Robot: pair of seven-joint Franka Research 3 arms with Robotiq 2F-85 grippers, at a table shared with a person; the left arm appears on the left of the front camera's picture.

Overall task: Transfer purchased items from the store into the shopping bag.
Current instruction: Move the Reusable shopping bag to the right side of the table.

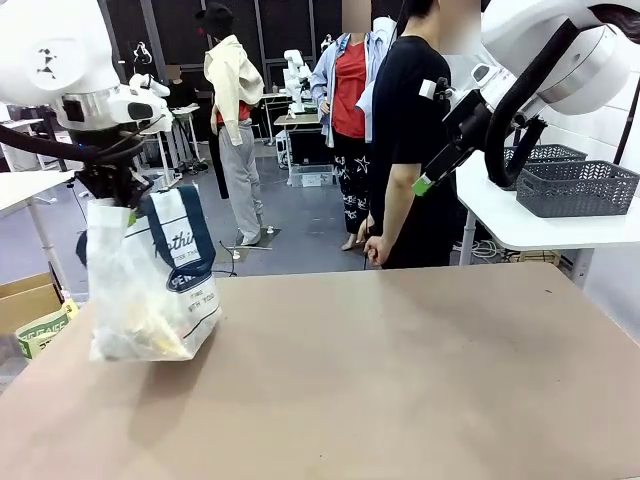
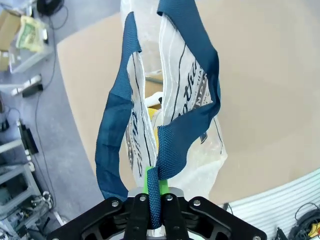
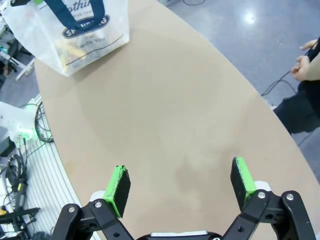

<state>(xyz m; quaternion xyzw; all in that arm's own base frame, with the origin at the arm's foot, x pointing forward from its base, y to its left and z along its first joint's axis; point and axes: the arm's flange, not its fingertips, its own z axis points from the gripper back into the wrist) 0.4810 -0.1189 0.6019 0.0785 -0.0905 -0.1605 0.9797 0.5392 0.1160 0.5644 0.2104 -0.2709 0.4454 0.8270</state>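
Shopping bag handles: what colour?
Navy blue straps on the translucent white shopping bag; clearest in the left wrist view.

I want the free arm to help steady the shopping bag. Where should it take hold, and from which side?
Probably the free navy handle, taken from above. It droops down in an open loop beside the strap that the left gripper has pinched, so a finger could pass through it. The shopping bag has thin, slack plastic walls, a poor grip. The right gripper is open.

The shopping bag (image 1: 150, 300) was thin, crinkled plastic — translucent and faintly glossy — with coarse woven cloth handles (image 2: 185, 125). The table (image 1: 400, 380) looked matt and smooth, like laminate. The mesh baskets (image 1: 575, 187) were dull grey plastic.
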